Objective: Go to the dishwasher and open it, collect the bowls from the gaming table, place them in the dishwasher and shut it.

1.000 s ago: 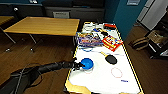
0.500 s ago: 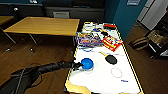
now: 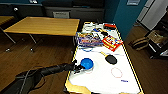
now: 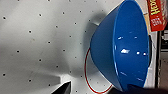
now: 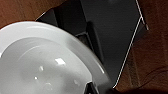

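Bowl, glossy bright blue, sits between open left fingers; right unclear.

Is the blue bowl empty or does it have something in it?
Empty. The blue bowl shows a bare glossy inside in the left wrist view, with only light reflections; it sits on the gaming table.

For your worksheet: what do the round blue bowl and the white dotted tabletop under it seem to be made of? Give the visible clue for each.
Round blue bowl: probably glazed ceramic or glossy plastic; sharp bright highlights on its inner wall.
White dotted tabletop: looks like matte plastic or laminate, with regular small holes and soft, dull shadows.
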Robot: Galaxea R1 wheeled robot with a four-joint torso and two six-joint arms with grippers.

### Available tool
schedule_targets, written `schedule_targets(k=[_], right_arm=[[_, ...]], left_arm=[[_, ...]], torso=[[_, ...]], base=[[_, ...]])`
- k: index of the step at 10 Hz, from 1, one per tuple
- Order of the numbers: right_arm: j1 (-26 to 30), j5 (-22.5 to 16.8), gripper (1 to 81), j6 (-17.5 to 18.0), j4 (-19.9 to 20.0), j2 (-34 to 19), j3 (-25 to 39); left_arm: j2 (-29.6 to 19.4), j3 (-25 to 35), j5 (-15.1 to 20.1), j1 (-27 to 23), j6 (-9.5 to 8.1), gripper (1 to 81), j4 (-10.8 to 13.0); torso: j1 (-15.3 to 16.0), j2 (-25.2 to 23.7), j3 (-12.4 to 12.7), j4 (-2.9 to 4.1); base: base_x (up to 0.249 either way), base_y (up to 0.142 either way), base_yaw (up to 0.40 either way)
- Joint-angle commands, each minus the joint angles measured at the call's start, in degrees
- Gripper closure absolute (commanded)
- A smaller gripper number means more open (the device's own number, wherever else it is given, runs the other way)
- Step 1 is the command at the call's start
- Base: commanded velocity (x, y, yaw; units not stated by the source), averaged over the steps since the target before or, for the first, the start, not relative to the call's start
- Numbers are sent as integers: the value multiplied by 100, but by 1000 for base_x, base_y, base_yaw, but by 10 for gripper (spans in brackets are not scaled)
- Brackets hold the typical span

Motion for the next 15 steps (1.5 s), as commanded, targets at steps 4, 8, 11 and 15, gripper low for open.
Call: schedule_targets(k=[4,8,11,15], right_arm=[[63,-300,811,-13,-109,-137,65],[80,-388,811,-5,-100,-14,-101],[80,-432,811,-13,-109,-5,-75],[80,-424,811,-31,-118,-31,-6]], left_arm=[[121,-102,168,-562,56,10,-10],[-71,230,159,-649,91,811,403],[-457,1064,194,-1089,91,811,421],[-1346,2596,212,-1204,109,811,869]], torso=[[0,0,0,0],[0,0,0,0],[0,0,0,0],[0,0,0,0]], base=[[0,0,0],[0,0,0],[0,0,0],[0,0,0]])
